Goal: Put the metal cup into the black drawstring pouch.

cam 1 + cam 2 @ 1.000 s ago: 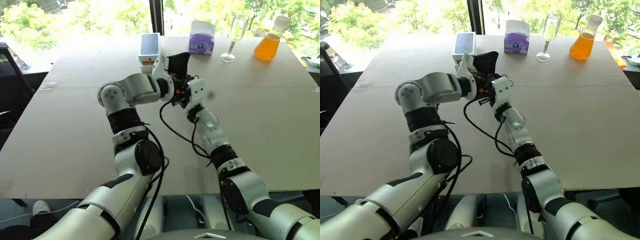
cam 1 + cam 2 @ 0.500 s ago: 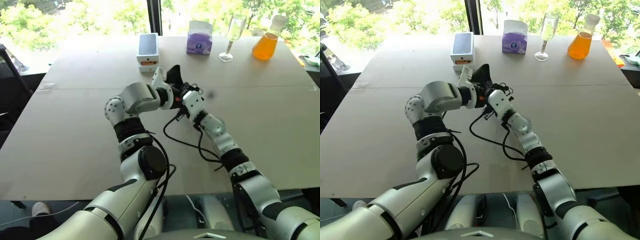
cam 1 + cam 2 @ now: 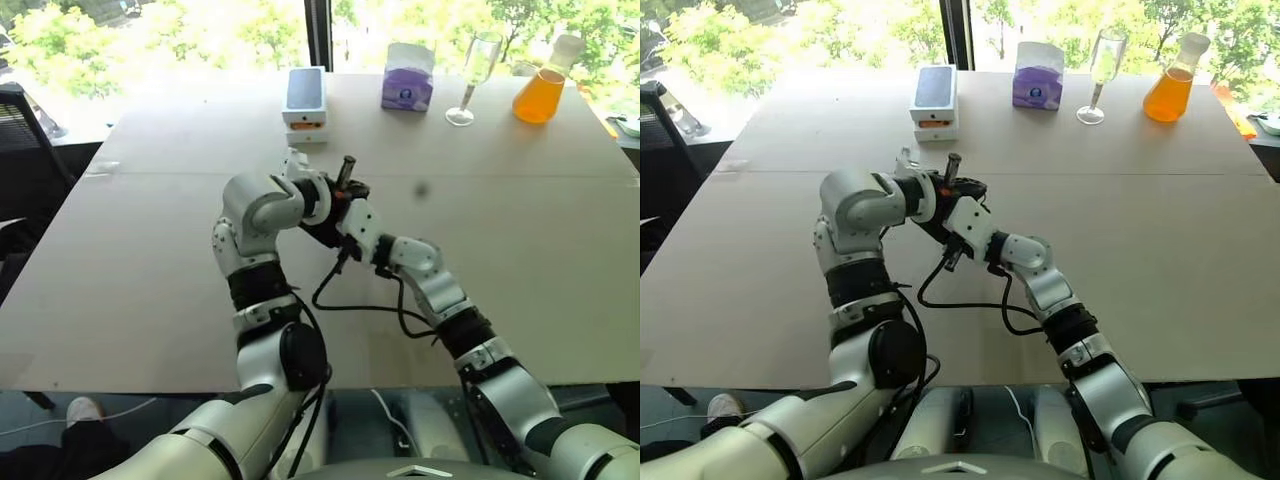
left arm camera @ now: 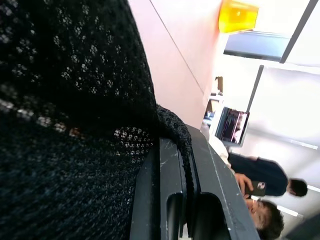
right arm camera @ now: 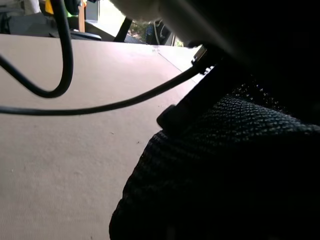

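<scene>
Left eye view first: we see a wide, pale tabletop (image 3: 150, 260) with both arms meeting near its middle. Our left gripper (image 4: 172, 200) has its two black fingers pressed together on a fold of the black drawstring pouch (image 4: 70, 120), whose mesh cloth runs between them in the left wrist view. Just beside it, our right gripper (image 3: 345, 200) is also clamped on the pouch, and in the right wrist view the dark fabric bulges close in front of the camera. The pouch hangs between the two grippers above the table, bunched and small. We cannot make out the metal cup; whether it sits inside the pouch we cannot tell.

We judge the step in hand to be holding the pouch mouth between the two grips. To do it well, we should keep both pinches firm on the cloth, ease the grippers apart evenly so the rim opens, and avoid snagging the loose black cable (image 3: 360, 305) that loops below the right wrist.

Along the far edge, from left to right, stand a phone box (image 3: 304, 98), a purple tissue box (image 3: 407, 78), a stemmed glass (image 3: 470, 80) and an orange flask (image 3: 541, 82) towards the far right corner. All are well apart from the grippers. The bare left and right sides and the near edge give open room for moving.
</scene>
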Motion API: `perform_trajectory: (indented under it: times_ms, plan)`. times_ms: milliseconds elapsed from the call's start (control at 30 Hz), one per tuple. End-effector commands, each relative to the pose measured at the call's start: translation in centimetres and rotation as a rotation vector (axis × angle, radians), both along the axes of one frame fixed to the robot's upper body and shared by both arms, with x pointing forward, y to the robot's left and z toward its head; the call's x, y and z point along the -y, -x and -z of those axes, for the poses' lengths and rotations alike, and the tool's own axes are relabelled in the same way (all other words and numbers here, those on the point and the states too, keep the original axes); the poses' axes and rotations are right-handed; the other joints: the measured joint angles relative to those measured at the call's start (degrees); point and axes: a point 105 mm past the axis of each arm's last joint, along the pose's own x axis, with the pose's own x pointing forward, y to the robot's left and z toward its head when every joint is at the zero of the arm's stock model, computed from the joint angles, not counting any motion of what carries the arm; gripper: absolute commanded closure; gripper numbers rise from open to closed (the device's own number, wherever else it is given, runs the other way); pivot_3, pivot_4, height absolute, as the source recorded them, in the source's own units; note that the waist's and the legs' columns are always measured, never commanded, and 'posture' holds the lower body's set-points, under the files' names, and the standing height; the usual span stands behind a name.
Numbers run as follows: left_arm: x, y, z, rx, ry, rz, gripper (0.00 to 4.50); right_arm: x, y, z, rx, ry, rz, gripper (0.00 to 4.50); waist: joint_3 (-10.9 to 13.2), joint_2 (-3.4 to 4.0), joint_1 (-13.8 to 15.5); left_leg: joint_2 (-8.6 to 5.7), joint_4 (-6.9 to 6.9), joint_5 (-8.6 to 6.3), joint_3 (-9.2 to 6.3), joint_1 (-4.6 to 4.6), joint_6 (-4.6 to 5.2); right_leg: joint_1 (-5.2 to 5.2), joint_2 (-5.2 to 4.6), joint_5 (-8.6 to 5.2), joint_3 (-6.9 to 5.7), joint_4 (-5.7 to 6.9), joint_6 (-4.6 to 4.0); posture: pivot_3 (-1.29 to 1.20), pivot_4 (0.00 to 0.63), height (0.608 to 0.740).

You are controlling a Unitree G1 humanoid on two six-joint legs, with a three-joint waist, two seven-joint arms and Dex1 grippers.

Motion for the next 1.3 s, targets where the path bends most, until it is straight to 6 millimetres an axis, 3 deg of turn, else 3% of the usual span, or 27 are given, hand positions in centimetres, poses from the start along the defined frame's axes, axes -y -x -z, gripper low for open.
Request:
perform_trajectory:
  times_ms: [33,167,400,567,600,633,667,733,1067,1300]
  plan:
    - [2.5,1.7,-0.7,0.044,0.017,0.06,4.5,-0.9,-0.9,-2.7,-0.014,-0.112,0.048,4.46,0.0,0.0,-0.13,0.0,0.0,0.0,0.01,0.0,0.0,0.0,0.01,0.0,0.02,0.0,0.0,0.0,0.15,0.74]
    - [1.9,1.7,-0.8,0.037,0.027,0.02,4.5,-0.4,-1.8,-2.6,-0.062,-0.149,0.108,4.46,-0.01,-0.01,0.08,0.01,0.0,0.01,0.0,0.0,0.0,0.01,0.05,0.0,0.0,0.0,-0.01,0.0,0.15,0.74]
    - [2.2,0.6,-2.2,0.071,0.03,0.049,4.5,-1.4,-0.7,-0.5,-0.041,-0.041,0.071,4.46,-0.02,-0.03,0.51,-0.06,0.05,0.01,-0.09,0.0,0.01,0.13,0.04,0.0,-0.08,-0.13,-0.01,0.0,0.15,0.74]
    - [0.2,0.8,1.0,0.14,-0.251,0.084,4.5,-0.9,-1.0,1.3,-0.045,0.041,0.098,2.77,-0.02,-0.03,-0.28,-0.04,0.03,0.01,-0.11,0.02,0.01,0.12,0.12,-0.01,-0.07,-0.1,-0.01,0.0,0.15,0.74]
    - [-0.2,0.9,2.0,0.154,-0.345,0.109,4.5,-0.7,-1.0,1.5,-0.043,0.059,0.099,2.26,-0.02,-0.03,-0.33,-0.04,0.03,0.01,-0.09,0.05,0.01,0.12,0.14,-0.01,-0.05,-0.07,-0.01,0.0,0.15,0.74]
    - [-0.9,1.0,2.9,0.211,-0.465,0.132,4.5,-0.3,-1.0,1.5,-0.033,0.079,0.097,2.08,-0.02,-0.03,-0.28,-0.07,0.02,0.01,-0.08,0.07,0.0,0.12,0.15,-0.01,-0.04,-0.05,-0.02,0.0,0.15,0.74]
    - [-1.4,1.0,3.5,0.254,-0.563,0.159,4.5,-0.1,-0.9,1.3,-0.02,0.098,0.086,1.48,-0.01,-0.02,-0.3,-0.09,0.01,0.02,-0.1,0.08,-0.02,0.12,0.2,-0.01,-0.06,-0.05,-0.02,0.0,0.15,0.74]
    - [-1.8,0.9,3.4,0.341,-0.609,0.18,4.5,0.3,-0.7,0.8,-0.01,0.119,0.07,0.86,-0.01,-0.01,-0.21,-0.14,0.0,0.03,-0.09,0.07,-0.03,0.11,0.2,-0.01,-0.06,-0.05,-0.02,0.0,0.15,0.74]
    - [-3.4,-0.5,2.8,0.464,-0.667,0.173,4.5,3.7,0.9,-1.6,-0.02,0.2,0.066,0.86,0.0,0.01,-0.2,-0.01,-0.05,0.05,-0.15,0.08,-0.07,0.12,0.19,-0.02,-0.07,-0.09,-0.03,0.0,0.15,0.74]
    - [-4.2,-1.0,2.4,0.526,-0.644,0.15,4.5,5.9,1.7,-2.8,-0.079,0.148,0.13,0.86,0.0,0.01,-0.06,0.0,-0.06,0.05,-0.15,0.05,-0.06,0.12,0.11,-0.02,-0.08,-0.14,-0.03,0.0,0.15,0.74]
